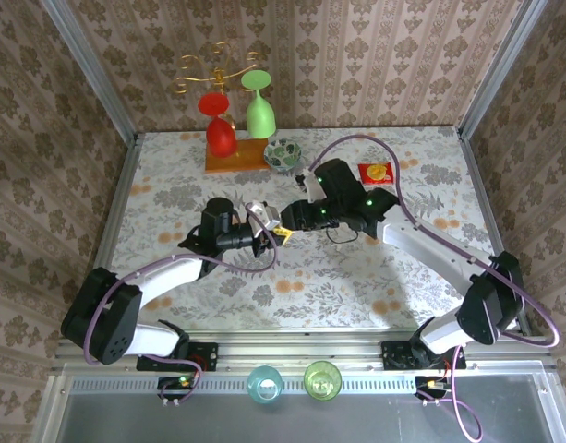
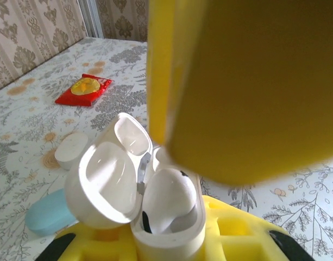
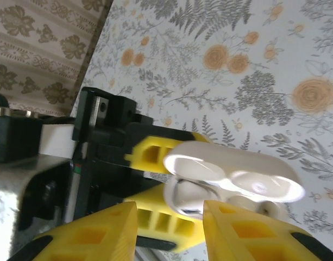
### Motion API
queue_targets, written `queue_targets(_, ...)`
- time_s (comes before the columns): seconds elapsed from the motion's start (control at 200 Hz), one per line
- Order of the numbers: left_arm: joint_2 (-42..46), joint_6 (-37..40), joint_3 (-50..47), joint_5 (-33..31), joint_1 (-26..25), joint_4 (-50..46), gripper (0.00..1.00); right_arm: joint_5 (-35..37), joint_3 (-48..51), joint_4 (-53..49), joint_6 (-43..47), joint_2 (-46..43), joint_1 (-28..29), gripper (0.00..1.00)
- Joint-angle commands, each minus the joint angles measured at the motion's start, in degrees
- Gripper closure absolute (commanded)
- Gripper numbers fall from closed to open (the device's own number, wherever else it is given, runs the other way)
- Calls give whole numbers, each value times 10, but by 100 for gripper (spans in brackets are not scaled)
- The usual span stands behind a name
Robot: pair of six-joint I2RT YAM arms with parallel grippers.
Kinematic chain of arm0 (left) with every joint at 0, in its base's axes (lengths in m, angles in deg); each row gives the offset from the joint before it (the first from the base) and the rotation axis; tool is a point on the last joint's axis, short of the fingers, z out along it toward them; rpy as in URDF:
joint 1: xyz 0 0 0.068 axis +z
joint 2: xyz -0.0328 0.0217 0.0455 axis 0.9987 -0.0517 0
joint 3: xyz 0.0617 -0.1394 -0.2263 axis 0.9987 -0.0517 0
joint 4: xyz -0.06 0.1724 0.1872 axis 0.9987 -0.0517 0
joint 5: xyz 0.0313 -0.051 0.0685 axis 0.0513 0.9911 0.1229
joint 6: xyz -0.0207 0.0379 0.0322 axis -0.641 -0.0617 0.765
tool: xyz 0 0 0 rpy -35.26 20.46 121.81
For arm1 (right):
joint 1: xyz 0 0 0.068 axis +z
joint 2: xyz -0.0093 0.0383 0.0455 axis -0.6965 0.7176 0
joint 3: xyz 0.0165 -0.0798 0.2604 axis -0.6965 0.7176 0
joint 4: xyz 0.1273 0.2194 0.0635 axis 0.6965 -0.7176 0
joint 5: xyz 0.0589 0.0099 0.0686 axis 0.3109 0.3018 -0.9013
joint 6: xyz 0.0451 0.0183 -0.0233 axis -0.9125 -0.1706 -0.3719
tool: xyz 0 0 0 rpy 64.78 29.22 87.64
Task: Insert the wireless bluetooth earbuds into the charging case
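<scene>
In the middle of the top view, the two arms meet over the flowered bench (image 1: 356,277). The left fingers (image 2: 226,215) pinch the base of the white charging case (image 2: 166,243) from both sides. Its lid (image 2: 106,182) is swung open toward the left of the left wrist frame. One white earbud (image 2: 169,198) sits in the case, at the lower centre of that frame. The right fingers (image 3: 253,234) stand apart just over the case, both above the earbud; I cannot tell if they touch it. In the left wrist view a light blue case (image 2: 46,213) lies on the bench at lower left, and a red packet (image 2: 85,89) lies at upper left, well apart from it.
</scene>
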Motion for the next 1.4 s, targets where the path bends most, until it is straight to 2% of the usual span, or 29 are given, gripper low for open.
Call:
queue_targets(0.0,7,-15,-18,14,11,53,91,42,37,29,-24,-60,-29,60)
queue_targets(0.205,18,3,-30,15,12,54,92,84,133,44,-67,-117,-114,56)
queue_targets(0.43,31,14,-34,21,10,47,91,96,177,-19,-66,-76,-176,58)
queue_targets(0.77,35,20,-36,21,5,41,92,81,197,-4,-55,51,-182,64)
queue_targets(1.095,35,21,-37,19,4,37,91,48,183,27,-55,133,-183,64)
queue_targets(1.395,31,26,-34,18,4,33,91,46,173,18,-47,159,-183,77)
